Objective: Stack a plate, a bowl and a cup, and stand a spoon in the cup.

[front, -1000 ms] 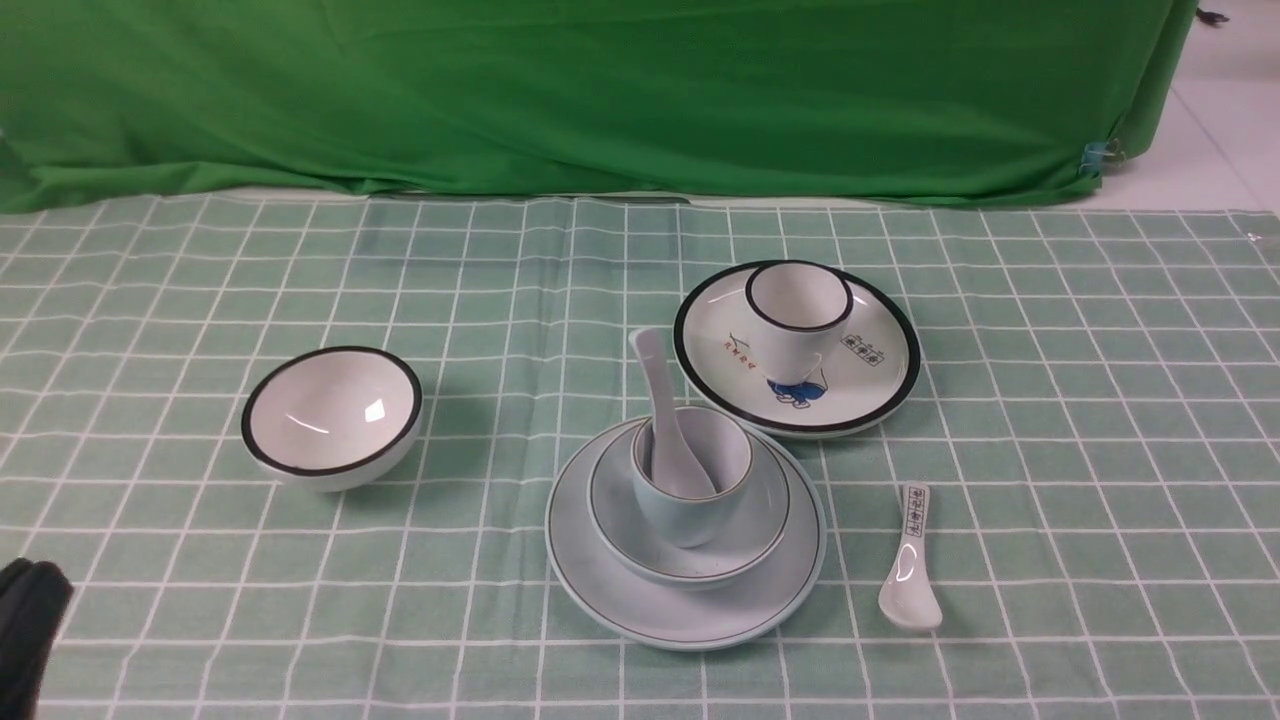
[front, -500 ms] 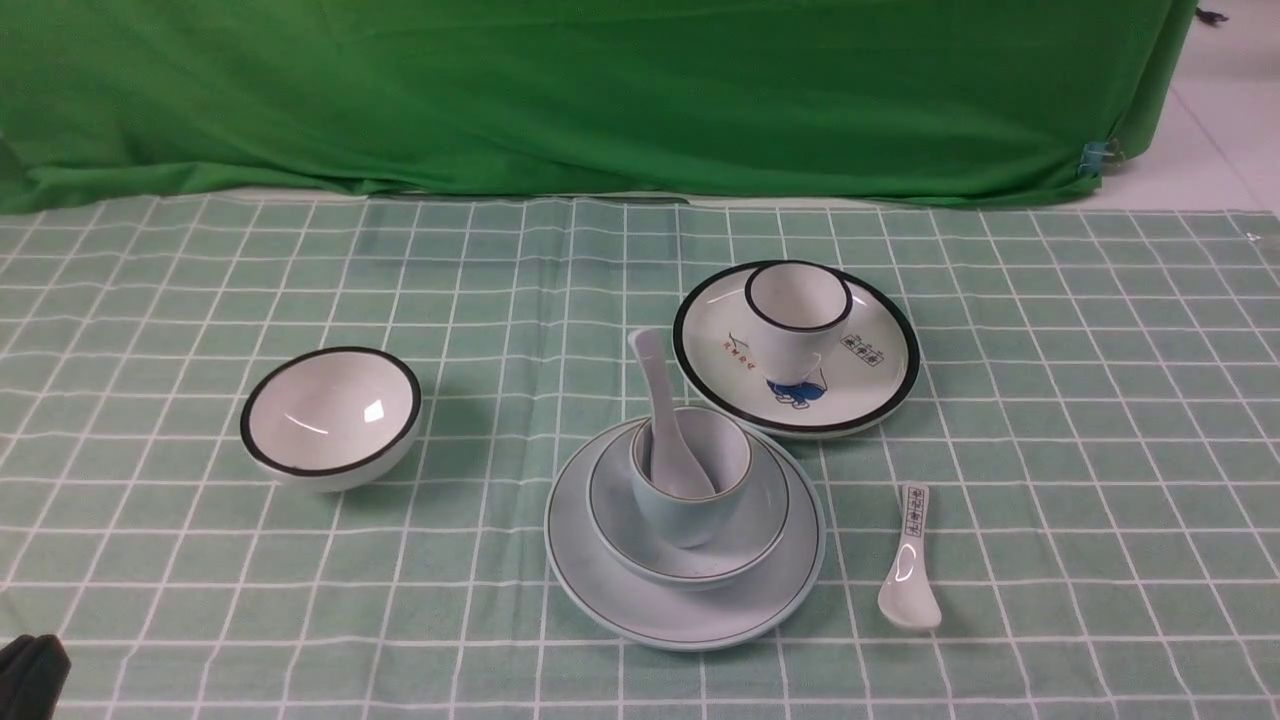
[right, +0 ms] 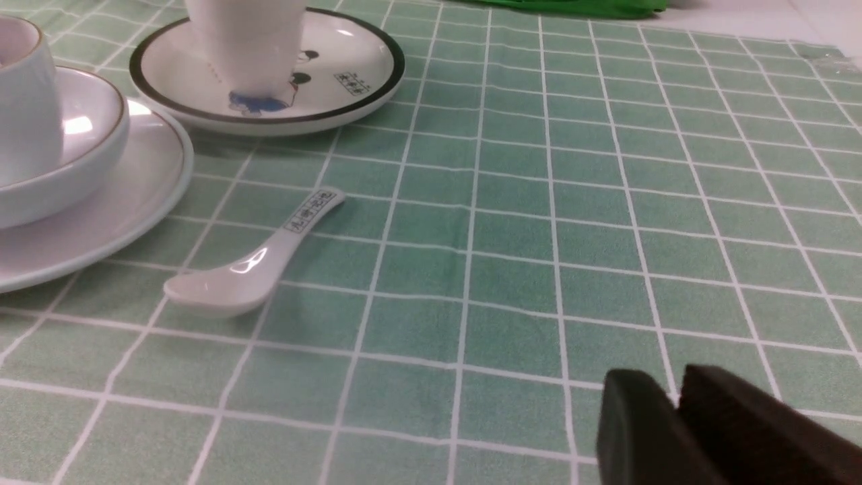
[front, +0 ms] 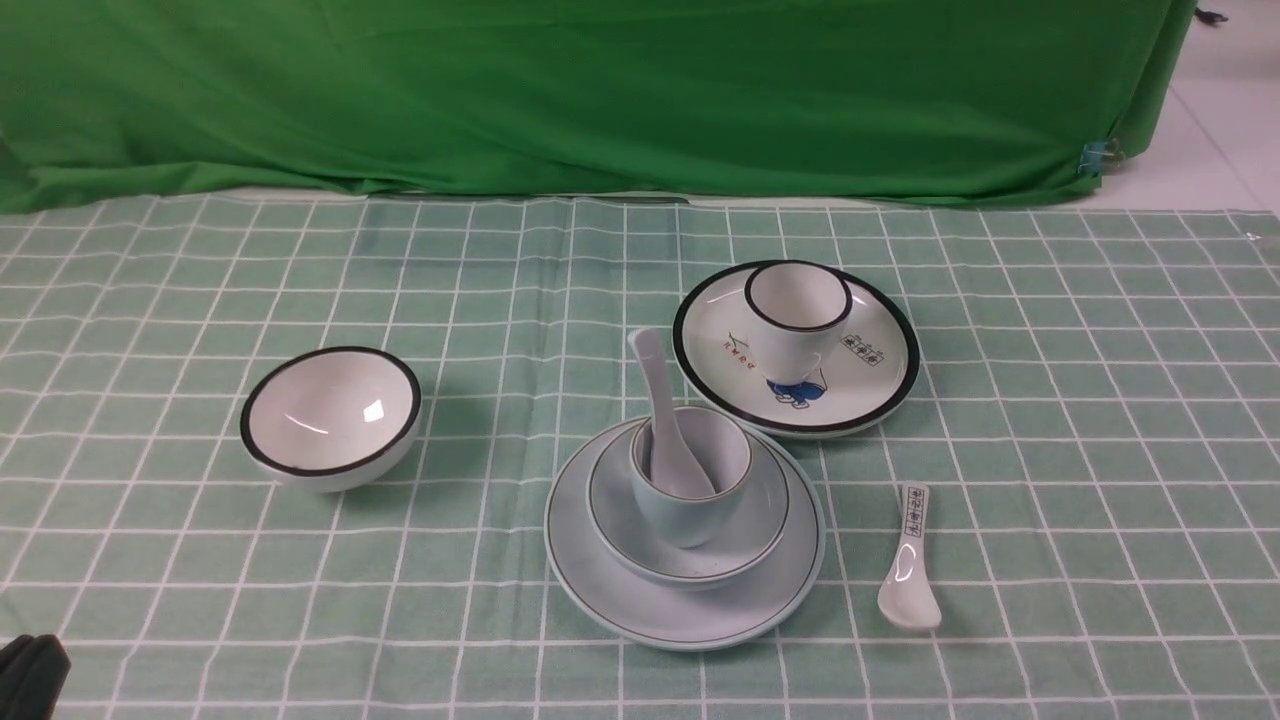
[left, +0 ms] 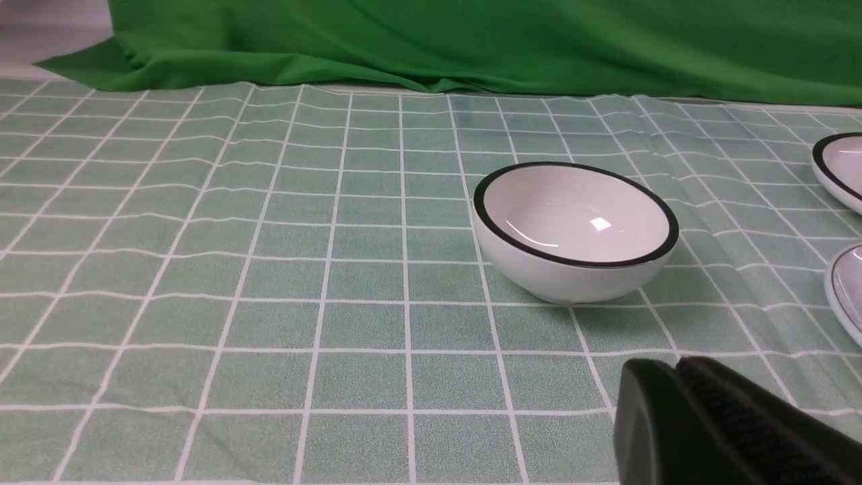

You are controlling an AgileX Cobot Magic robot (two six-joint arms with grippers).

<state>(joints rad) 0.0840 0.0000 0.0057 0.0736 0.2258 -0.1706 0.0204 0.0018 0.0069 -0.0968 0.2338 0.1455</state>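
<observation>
Stacking is judged complete, the spoon [front: 664, 420] being stood in the cup [front: 685, 515]; only rest is required (left tool [left: 675, 367] together, right tool [right: 673, 385] slightly apart).

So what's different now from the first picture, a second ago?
The left claw has drawn back toward the robot, so less of it shows in the front view. I see nothing picked up or let go. The stacked plate, bowl and cup, with the spoon standing in it, look unchanged.
</observation>
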